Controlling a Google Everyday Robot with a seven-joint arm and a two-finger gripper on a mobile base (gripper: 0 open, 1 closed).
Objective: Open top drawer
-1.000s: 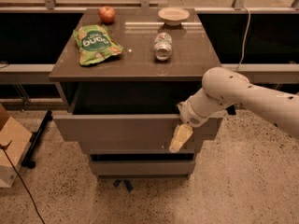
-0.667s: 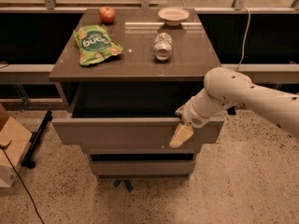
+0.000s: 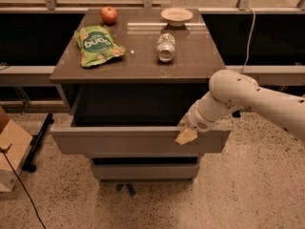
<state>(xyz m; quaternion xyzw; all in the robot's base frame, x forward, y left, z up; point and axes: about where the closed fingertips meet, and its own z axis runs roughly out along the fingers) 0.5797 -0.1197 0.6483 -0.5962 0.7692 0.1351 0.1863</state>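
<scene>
The top drawer (image 3: 128, 141) is the wide grey flat panel under the dark countertop (image 3: 138, 63). It stands pulled out toward me, and its dark box interior (image 3: 136, 104) shows behind the panel. My gripper (image 3: 186, 134) is at the top edge of the panel, right of its middle, and reaches over that edge. The white arm (image 3: 238, 97) comes in from the right. A narrower grey drawer front (image 3: 145, 171) sits below, closed in.
On the countertop lie a green snack bag (image 3: 97, 44), a red apple (image 3: 108, 15), a can on its side (image 3: 166, 47) and a small bowl (image 3: 177, 16). A cardboard box (image 3: 12, 154) and a black floor bar (image 3: 39, 140) are at the left.
The top drawer has slid further out toward me, and my gripper has moved back with its front panel. The things on the countertop have not moved.
</scene>
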